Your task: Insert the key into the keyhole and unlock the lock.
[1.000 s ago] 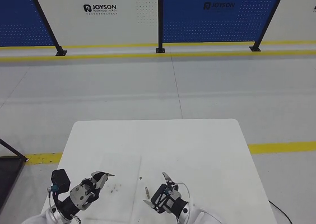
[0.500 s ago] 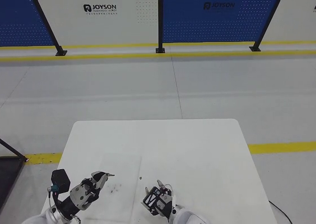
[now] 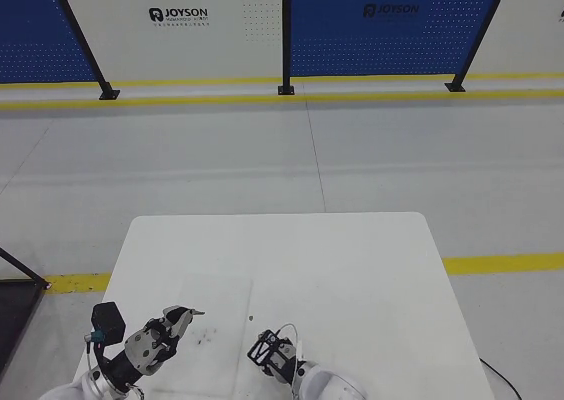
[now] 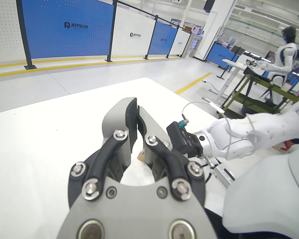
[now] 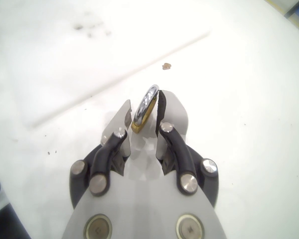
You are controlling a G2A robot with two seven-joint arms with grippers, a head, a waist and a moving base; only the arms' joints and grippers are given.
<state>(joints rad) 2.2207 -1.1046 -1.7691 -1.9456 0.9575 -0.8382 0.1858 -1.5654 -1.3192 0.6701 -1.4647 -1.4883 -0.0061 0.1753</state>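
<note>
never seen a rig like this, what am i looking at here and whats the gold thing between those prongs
It is a two-armed robot at a white table. The wide picture looks down from a camera above its arms; the other two come from cameras on each wrist, looking along that arm's pincer, called a gripper. The gold thing is a small brass padlock with a chrome loop, on the table. The right gripper is open, one finger on either side of it. The left gripper is shut; the thin sliver at its tips in the wide picture is just its own fingertips.
</note>
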